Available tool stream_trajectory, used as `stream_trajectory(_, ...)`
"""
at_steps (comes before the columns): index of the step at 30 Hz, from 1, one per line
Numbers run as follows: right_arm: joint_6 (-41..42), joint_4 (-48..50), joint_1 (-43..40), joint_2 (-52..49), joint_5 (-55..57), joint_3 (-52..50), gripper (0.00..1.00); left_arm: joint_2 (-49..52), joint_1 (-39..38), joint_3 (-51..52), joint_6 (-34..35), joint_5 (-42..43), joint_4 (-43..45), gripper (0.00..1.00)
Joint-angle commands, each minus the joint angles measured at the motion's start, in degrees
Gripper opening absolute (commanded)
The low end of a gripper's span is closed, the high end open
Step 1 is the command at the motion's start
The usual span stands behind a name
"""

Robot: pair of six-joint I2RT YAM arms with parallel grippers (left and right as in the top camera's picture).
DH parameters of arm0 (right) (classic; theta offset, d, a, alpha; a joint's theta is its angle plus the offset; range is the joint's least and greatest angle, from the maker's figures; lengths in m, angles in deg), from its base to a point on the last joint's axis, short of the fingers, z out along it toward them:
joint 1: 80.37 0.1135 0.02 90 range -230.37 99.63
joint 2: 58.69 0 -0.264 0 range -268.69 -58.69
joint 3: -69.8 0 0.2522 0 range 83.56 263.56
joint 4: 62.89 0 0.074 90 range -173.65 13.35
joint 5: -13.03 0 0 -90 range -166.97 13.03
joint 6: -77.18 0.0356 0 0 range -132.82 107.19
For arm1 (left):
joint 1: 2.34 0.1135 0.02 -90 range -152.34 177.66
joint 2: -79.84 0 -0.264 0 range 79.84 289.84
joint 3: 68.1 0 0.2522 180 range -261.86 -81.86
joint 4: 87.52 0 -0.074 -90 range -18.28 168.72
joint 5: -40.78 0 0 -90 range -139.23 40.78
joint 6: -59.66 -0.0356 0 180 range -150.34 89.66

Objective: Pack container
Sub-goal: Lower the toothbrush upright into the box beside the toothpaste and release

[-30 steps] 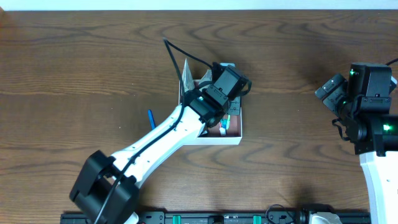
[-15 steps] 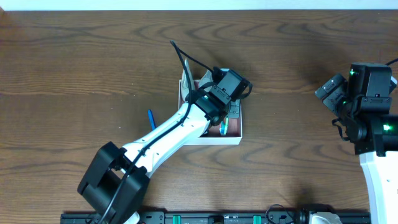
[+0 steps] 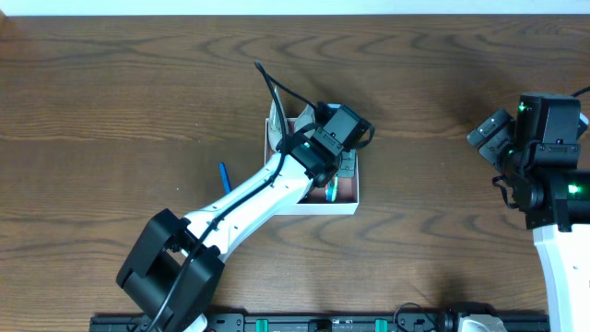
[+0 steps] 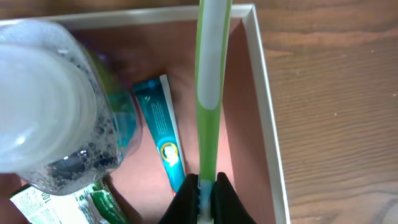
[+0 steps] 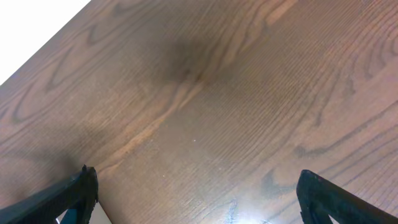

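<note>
Both jaws of the left gripper (image 4: 205,190) are clamped on the near end of a green and white toothbrush (image 4: 209,74), with no gap showing between them and the handle. The toothbrush runs straight ahead from the fingertips, over the reddish-brown floor of the container (image 4: 267,124), and its far end reaches the far white wall. Whether it touches the floor cannot be told. The container lies directly below and around the gripper, so the gripper hangs inside its outline, close to the side wall that stands just to the right of the toothbrush in the wrist view. Just to the other side of the handle, a teal toothpaste tube (image 4: 160,134) lies flat on the floor, nearly parallel to the toothbrush. Beyond it, farther from the gripper, a clear bottle (image 4: 56,106) with a pale cap fills that side of the container. A green and white packet (image 4: 59,205) shows under the bottle at the near corner. Outside the wall is the dark wooden table (image 4: 336,112). From overhead, the left arm (image 3: 249,198) slants across the container's near wall. A blue pen (image 3: 224,177) lies on the table beside the arm, apart from the container. Well apart from all this, the right gripper (image 5: 196,186) hangs over the table with its fingers spread wide, holding nothing, at the end of the right arm (image 3: 553,194).
</note>
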Motion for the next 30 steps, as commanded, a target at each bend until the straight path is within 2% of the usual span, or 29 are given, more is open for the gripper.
stream_trajectory(1, -0.74, -0.04, -0.26, 0.0, 0.37, 0.46, 0.99, 0.68, -0.26, 0.92, 0.55, -0.07, 0.0, 0.05)
stream_trajectory(30, -0.74, -0.04, -0.26, 0.0, 0.37, 0.46, 0.99, 0.68, -2.25, 0.92, 0.5, -0.11, -0.07, 0.07)
